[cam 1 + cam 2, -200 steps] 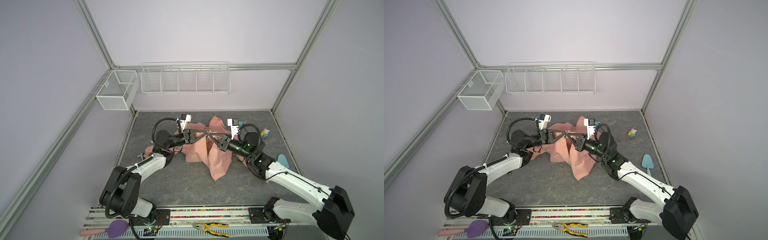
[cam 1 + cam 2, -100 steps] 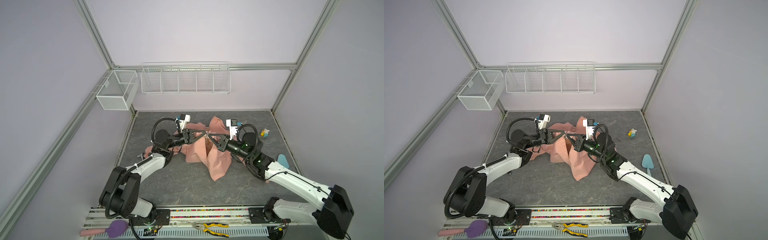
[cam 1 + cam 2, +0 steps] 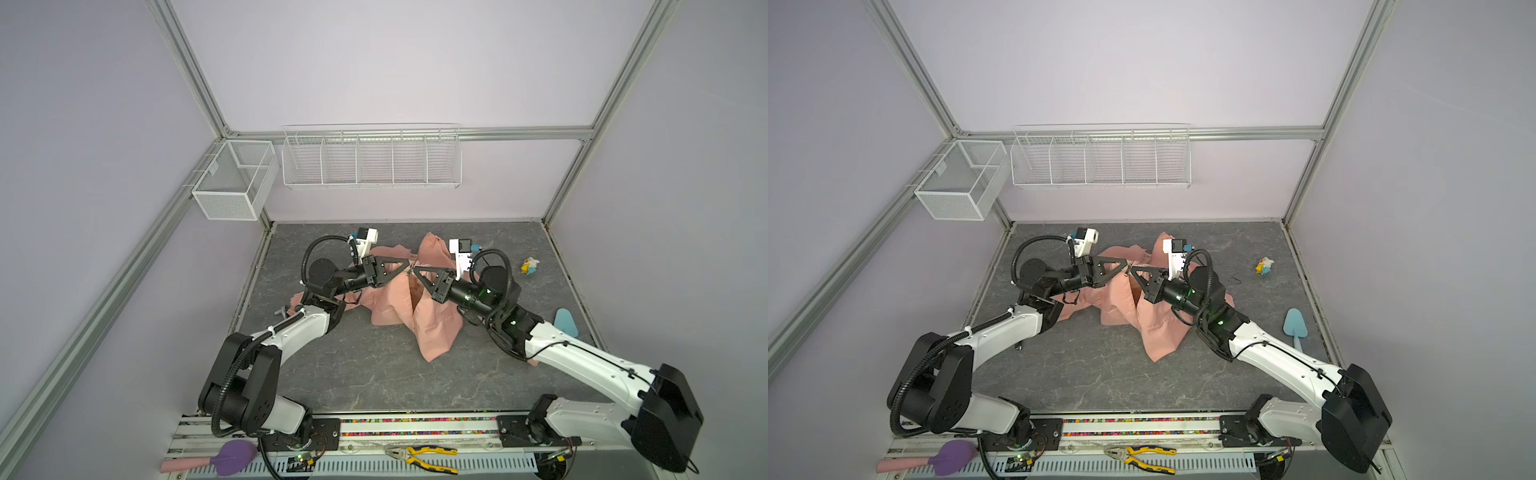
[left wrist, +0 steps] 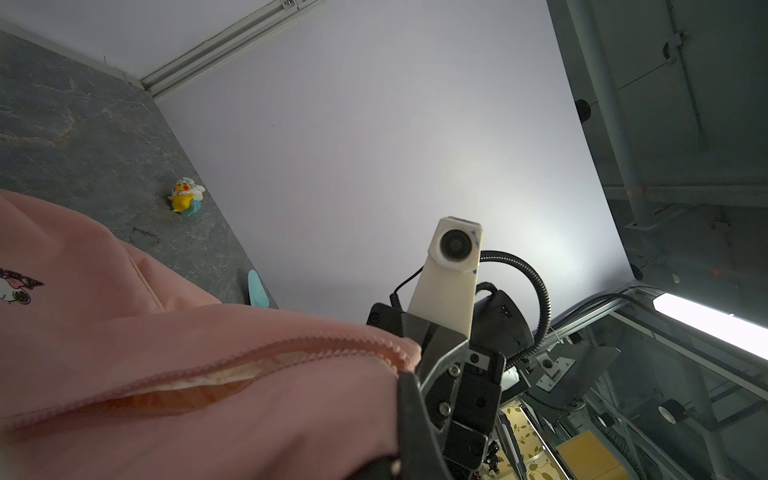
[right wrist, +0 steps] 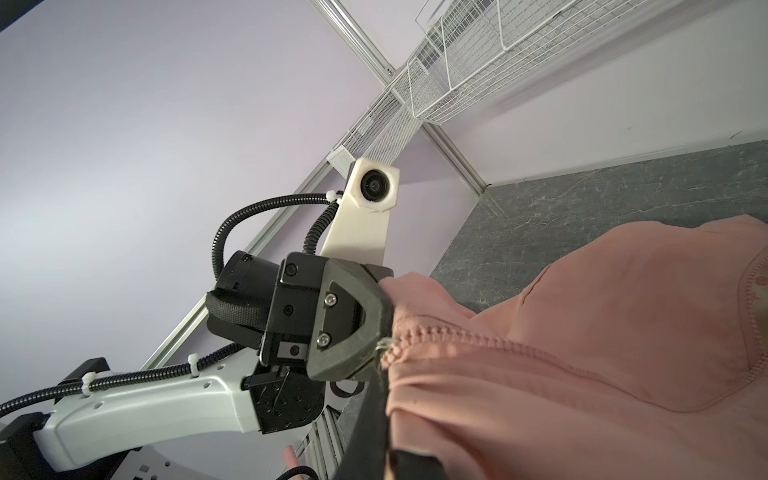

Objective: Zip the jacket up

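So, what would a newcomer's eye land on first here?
The pink jacket, bunched mid-table, with the left gripper and right gripper meeting tip to tip, both shut on the end of its zipper. The zipper gapes open, cream lining showing. A duck toy sits off to the right.

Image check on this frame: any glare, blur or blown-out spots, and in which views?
Left wrist view: the light strip is blown out, a pale glow spreads on the wall, and the jacket nearest the lens is soft. Right wrist view: no glare; near fabric is soft too. Both top views: even light, faint shadows, evenly sharp.
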Available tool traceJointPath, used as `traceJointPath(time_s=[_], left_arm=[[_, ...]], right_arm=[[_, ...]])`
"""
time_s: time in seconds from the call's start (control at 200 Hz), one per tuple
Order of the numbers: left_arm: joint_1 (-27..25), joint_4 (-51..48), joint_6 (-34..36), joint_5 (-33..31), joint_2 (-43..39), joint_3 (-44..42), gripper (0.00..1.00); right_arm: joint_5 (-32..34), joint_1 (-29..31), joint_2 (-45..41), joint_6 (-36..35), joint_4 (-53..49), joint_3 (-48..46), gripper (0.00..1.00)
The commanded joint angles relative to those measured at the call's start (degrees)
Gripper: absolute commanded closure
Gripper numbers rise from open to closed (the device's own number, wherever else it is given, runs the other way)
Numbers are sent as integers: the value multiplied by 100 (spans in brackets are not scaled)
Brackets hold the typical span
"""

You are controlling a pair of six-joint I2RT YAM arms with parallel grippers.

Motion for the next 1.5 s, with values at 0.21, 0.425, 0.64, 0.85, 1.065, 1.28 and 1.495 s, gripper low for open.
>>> traceJointPath(time_s=[0.21,0.425,0.64,0.85,1.065,1.28,1.495], left_arm=[[107,645,-148,-603,-89,164,100],[118,549,-126,-619,-19,231,100],[117,635,-60,-677,-37,103,100],[126,696,-99,-622,-14,148,100],[134,960,-313,-637,12,204,100],[133,919,-337,-675,-45,257,100],[133,877,-350,-694,-83,253,100]], right_arm=[[-490,340,294,-24,-599,-284,94],[-385,343,170,11,-574,-366,94],[-420,343,210,327,-835,-125,94],[-489,343,356,858,-719,-64,94],[-383,352,438,803,-794,-191,94],[-455,404,598,863,-568,-317,94],[-407,457,655,821,-579,-324,94]])
